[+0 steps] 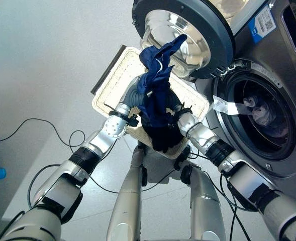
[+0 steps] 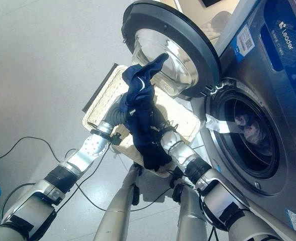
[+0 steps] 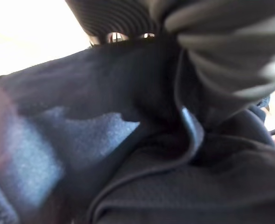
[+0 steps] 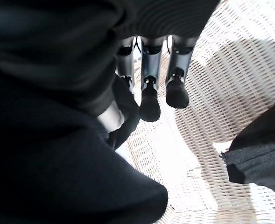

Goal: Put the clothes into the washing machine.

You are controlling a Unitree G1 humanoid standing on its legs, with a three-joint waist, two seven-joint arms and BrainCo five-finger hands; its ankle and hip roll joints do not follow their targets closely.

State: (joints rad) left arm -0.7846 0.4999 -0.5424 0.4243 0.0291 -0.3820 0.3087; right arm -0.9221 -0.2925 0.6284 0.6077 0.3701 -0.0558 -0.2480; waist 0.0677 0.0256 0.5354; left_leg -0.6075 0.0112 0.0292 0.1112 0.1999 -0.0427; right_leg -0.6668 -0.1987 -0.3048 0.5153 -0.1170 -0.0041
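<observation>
Navy garment (image 1: 155, 95): lifted above white wicker basket (image 1: 112, 75), between left robot hand (image 1: 132, 100) and right robot hand (image 1: 180, 114) (finger states indiscernible). Washing machine (image 1: 268, 90) door (image 1: 188, 30) open, some laundry (image 1: 261, 113) inside; loading unfinished.

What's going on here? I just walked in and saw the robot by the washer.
The robot is loading laundry. Both arms hold a dark blue garment up above a white wicker basket; the left hand is buried in the cloth, and the right hand has fabric against it over the basket. The washing machine stands at its right with the door swung open and some clothes already in the drum.
</observation>
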